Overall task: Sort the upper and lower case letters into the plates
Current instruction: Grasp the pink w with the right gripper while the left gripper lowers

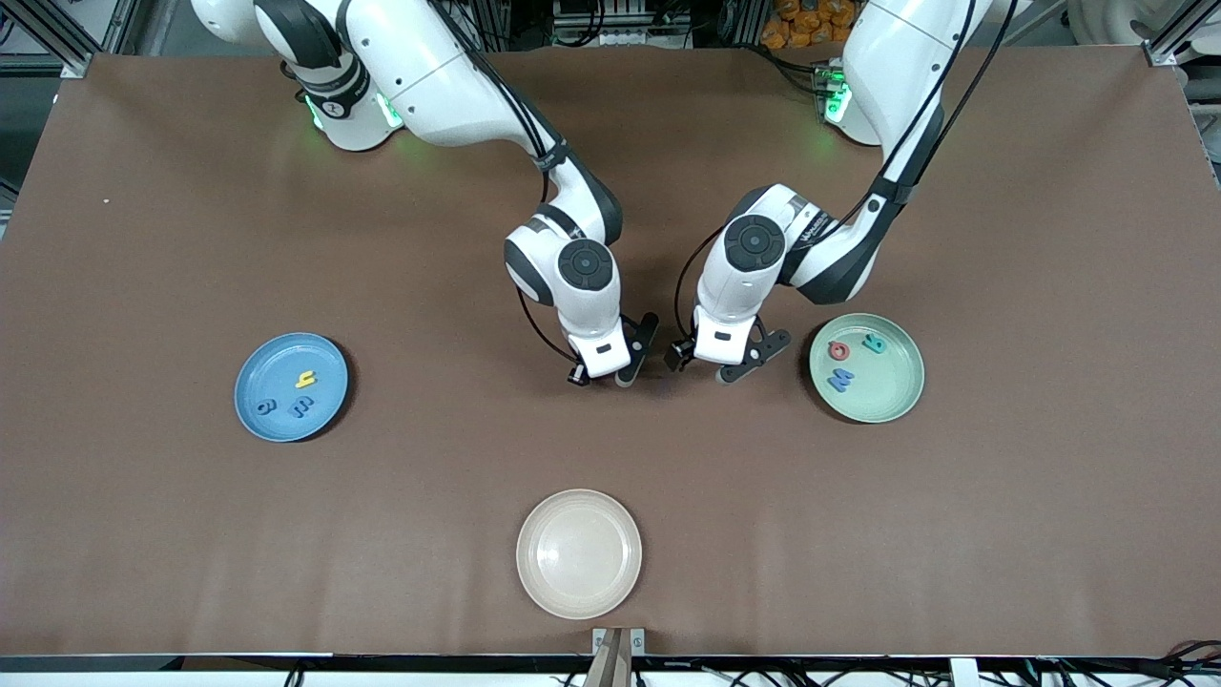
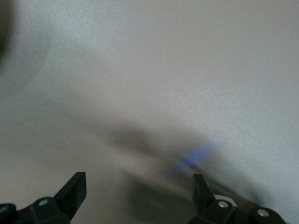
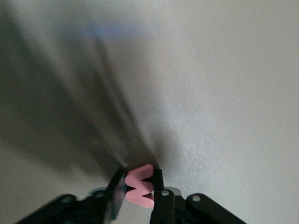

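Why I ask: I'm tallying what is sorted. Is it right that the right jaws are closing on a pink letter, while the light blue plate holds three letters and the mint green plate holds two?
Not quite. The mint green plate holds three letters, not two, as the front view shows: red, teal and blue. The rest stands: the right gripper is closing on the pink letter, and the light blue plate holds three.

No legible text or labels.

Counter point(image 1: 610, 458) showing plain brown. Blue plate point(image 1: 250, 386) carrying yellow letter point(image 1: 305, 379) and two blue letters point(image 1: 302, 407). Mint plate point(image 1: 901, 396) carrying red letter point(image 1: 839, 351), teal letter point(image 1: 873, 343), blue letter point(image 1: 840, 381). Cream plate point(image 1: 579, 552) sitting plain. Pink letter point(image 3: 139, 186) showing between black fingers point(image 3: 156, 186).
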`<state>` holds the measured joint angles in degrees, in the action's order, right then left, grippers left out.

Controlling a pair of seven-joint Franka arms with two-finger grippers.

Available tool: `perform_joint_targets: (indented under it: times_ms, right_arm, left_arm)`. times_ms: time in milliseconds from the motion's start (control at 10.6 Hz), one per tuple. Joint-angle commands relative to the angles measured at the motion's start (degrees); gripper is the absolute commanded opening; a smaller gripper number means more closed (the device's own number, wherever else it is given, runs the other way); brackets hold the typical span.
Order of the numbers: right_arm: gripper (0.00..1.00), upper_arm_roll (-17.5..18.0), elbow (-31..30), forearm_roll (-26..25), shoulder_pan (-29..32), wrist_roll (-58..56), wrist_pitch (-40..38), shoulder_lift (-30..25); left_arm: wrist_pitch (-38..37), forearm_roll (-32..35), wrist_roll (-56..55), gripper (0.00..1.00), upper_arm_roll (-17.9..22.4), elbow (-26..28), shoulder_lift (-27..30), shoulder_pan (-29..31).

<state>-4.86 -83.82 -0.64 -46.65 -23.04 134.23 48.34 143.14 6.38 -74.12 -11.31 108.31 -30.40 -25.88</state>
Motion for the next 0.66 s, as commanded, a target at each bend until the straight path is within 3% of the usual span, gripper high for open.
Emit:
perform_joint_targets:
  times_ms: [0,565]
  right_arm:
    - [0.00,0.1,0.2,-1.1,0.3,-0.5,-0.3,0.4]
    - [0.00,-3.8,0.0,-1.3,5.3,3.9,-10.4,-6.1]
  left_arm:
    - [-0.2,0.1,-1.1,1.00,0.0,-0.8,-0.2,0.0]
    - [-0.2,0.0,-4.4,1.00,0.0,-1.3,-0.5,-1.0]
